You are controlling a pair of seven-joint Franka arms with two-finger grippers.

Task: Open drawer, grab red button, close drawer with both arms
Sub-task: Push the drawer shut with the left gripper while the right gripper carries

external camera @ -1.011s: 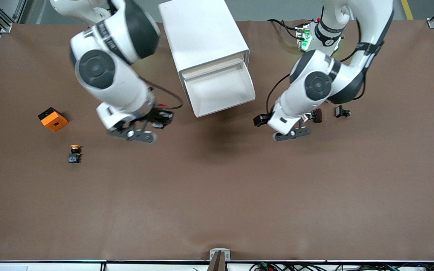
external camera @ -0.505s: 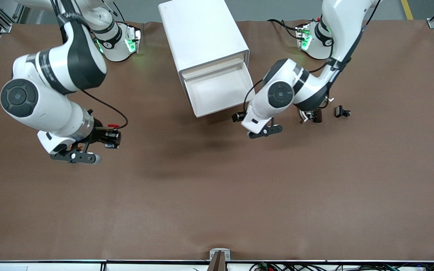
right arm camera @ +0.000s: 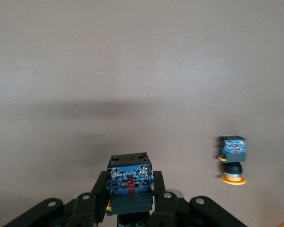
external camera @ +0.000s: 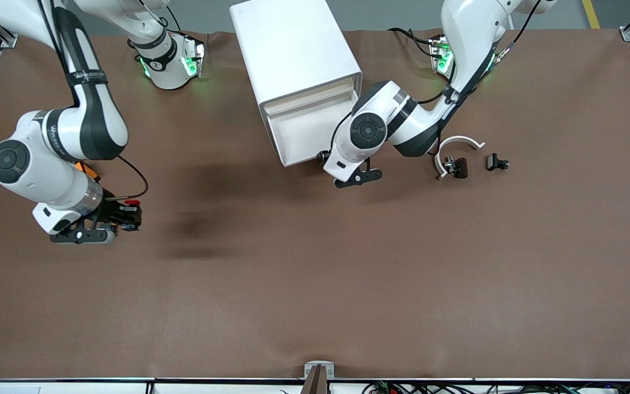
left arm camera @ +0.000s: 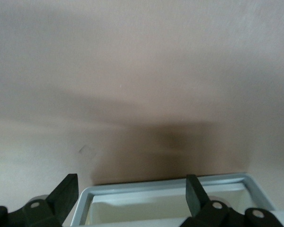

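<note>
The right gripper (right arm camera: 130, 208) is closed on the button (right arm camera: 129, 182), whose blue-and-black underside is pressed between the two fingers; in the front view this gripper (external camera: 99, 232) hangs over the tabletop (external camera: 315, 284) toward the right arm's end, and the red cap (external camera: 131, 203) shows beside the black wrist hardware. The grip seems to be only on the blocky body, so I judge that a fast swing could turn the button between the fingers or let it slip out. Just beside it on the tabletop lies the yellow-capped button (right arm camera: 233, 161), and a low pass could knock it away. The orange cube (external camera: 86, 168) is almost hidden under the right arm, near the same path. The left gripper (left arm camera: 132, 201) has its fingers spread apart with nothing between them, and it is just above the front rim of the open drawer (left arm camera: 170, 201); in the front view this gripper (external camera: 357, 178) is at the drawer's front corner (external camera: 315, 134). The white cabinet (external camera: 293, 49) stands loose on the tabletop, so a push that is not straight may turn the whole cabinet instead of sliding the drawer shut. Near the left arm lie a white curved piece (external camera: 457, 145) and two small black parts (external camera: 457, 166), which the elbow could sweep.
</note>
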